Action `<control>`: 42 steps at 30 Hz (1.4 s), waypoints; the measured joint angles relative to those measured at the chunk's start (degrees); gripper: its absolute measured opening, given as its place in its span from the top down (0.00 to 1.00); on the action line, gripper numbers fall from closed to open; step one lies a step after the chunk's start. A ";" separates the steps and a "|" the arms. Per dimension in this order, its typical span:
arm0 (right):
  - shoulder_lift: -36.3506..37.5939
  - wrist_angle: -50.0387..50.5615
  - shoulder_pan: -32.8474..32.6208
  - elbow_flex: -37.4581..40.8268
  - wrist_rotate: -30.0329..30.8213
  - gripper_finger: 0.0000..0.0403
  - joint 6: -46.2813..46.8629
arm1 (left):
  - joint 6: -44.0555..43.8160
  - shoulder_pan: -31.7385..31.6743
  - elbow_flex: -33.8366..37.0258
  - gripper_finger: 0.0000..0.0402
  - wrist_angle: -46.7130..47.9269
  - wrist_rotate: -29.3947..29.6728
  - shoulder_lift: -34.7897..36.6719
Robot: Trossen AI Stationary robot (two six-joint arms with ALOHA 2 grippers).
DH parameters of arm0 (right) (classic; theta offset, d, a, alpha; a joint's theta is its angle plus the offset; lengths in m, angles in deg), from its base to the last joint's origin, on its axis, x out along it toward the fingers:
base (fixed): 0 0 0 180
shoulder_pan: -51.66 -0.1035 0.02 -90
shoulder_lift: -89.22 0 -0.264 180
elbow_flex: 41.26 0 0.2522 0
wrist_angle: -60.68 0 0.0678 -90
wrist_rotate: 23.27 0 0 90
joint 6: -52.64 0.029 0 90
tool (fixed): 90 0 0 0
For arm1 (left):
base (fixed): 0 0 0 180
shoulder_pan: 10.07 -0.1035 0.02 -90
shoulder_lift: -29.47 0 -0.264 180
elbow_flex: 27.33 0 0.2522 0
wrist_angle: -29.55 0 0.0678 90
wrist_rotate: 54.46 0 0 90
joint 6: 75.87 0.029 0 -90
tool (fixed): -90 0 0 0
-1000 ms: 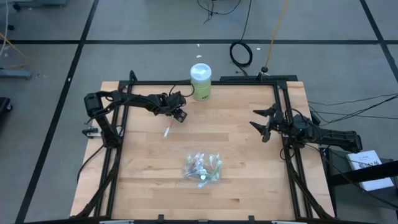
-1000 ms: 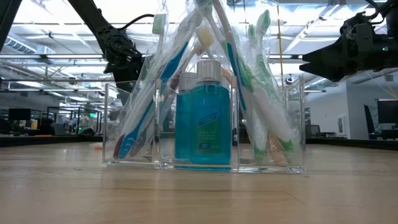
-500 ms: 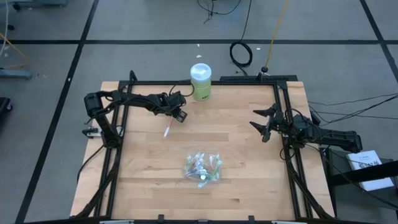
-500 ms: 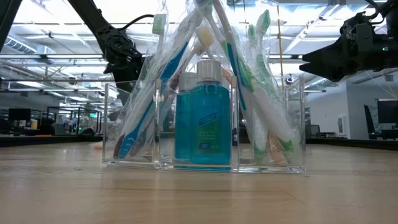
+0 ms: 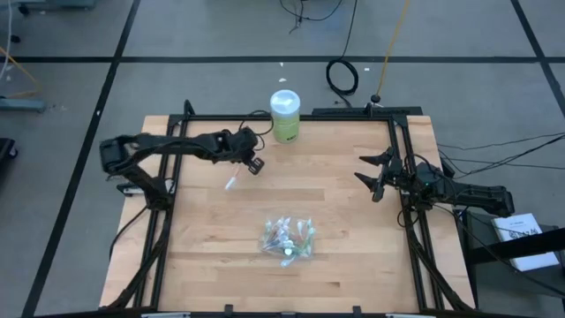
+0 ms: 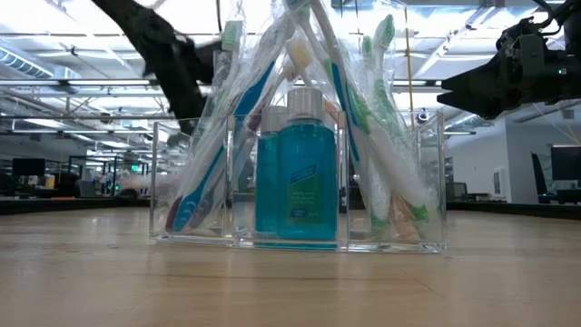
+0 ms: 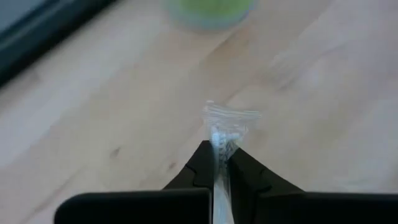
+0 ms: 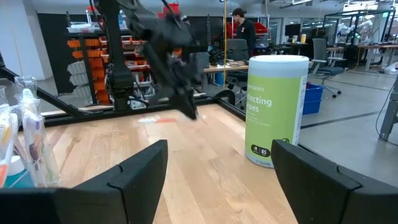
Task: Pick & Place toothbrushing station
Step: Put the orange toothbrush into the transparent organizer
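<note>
Just in front of the green-and-white wipes canister [image 5: 284, 116], the left pincer [image 5: 253, 165] is clamped shut on a thin plastic-wrapped toothbrush [image 5: 232, 182] over the wooden worktop [image 5: 344, 230]. The clear compartmented organiser [image 5: 287, 239] of toothbrushes sits well nearer the front edge than the canister. Right pincer [image 5: 369, 177] hovers spread wide, empty, off to the canister's right.

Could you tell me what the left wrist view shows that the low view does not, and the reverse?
Only the left wrist view shows the left hand shut on a plastic-wrapped toothbrush. Only the low view shows the clear organizer holding wrapped toothbrushes and a blue bottle, with the right hand hanging open behind. Both show the wooden table.
</note>
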 joint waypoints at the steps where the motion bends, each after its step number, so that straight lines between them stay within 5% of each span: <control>1: 0.00 -0.01 0.02 0.00 0.00 0.31 0.02 | 0.12 0.83 0.00 0.97 -0.06 0.10 2.08; 11: 0.02 0.01 0.01 0.00 -0.01 0.31 0.00 | 6.75 18.09 -0.07 0.98 -9.28 4.08 20.78; 17: 0.01 0.01 0.02 0.00 0.00 0.31 0.02 | 14.19 33.35 -0.07 0.97 -19.11 6.60 24.68; 28: 0.02 -0.01 0.02 0.00 0.00 0.31 0.01 | 22.54 50.78 5.98 0.97 -43.92 11.11 20.33; 36: 0.02 0.01 0.02 0.00 0.00 0.31 0.02 | 28.39 53.89 12.19 0.98 -66.94 9.80 13.18; 42: 0.01 0.01 0.01 0.00 0.00 0.31 0.00 | 30.44 53.51 12.61 0.98 -75.52 7.45 6.26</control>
